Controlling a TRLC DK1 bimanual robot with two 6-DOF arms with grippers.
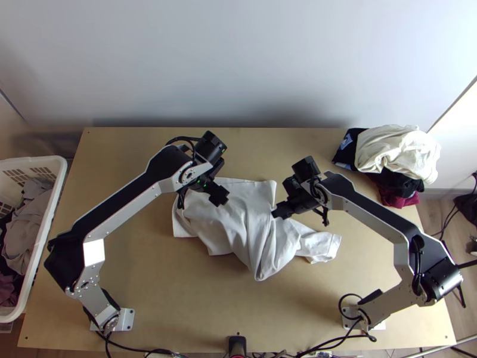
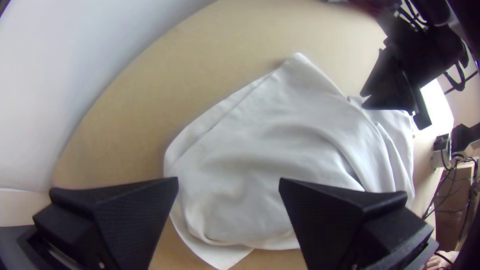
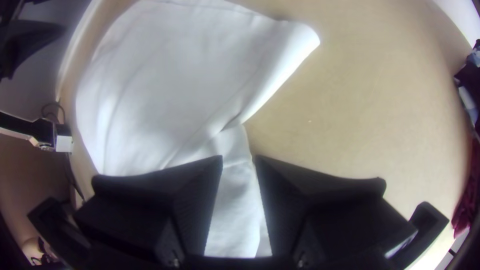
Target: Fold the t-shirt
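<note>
White fabric t-shirt bunched; flattening, folding likely ahead. My black left hand wide open, empty; black right hand partly open, hold unclear.

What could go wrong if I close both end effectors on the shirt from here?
The shirt lies creased and bunched, so the right end effector, open over its folds, might pinch several layers at once. The left end effector, open over the cloth, may catch loose fabric inside the edge and add wrinkles.
</note>
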